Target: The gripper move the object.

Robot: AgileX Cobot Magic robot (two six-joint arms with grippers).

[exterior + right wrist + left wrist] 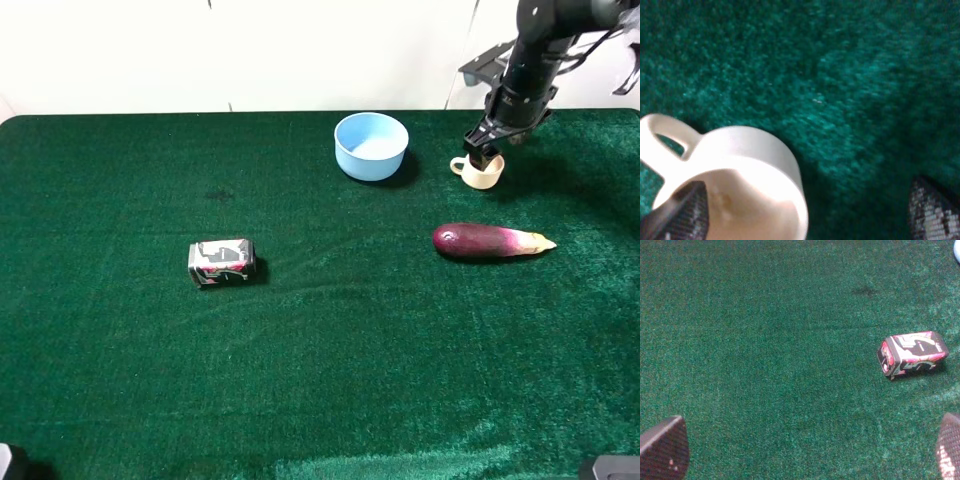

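The small cream mug (482, 172) stands upright on the green cloth at the back right, its handle toward the blue bowl. My right gripper (483, 152) hangs on the black arm directly over the mug. In the right wrist view the mug (750, 165) fills the lower left part. The right gripper (805, 210) is open, with one finger (682, 212) inside the mug and the other finger (935, 210) outside it over the cloth. My left gripper (807, 450) is open and empty above bare cloth; it does not show in the exterior view.
A light blue bowl (371, 145) stands just left of the mug. A purple eggplant (490, 241) lies in front of the mug. A small printed can (221, 261) lies on its side at mid left, also in the left wrist view (912, 354).
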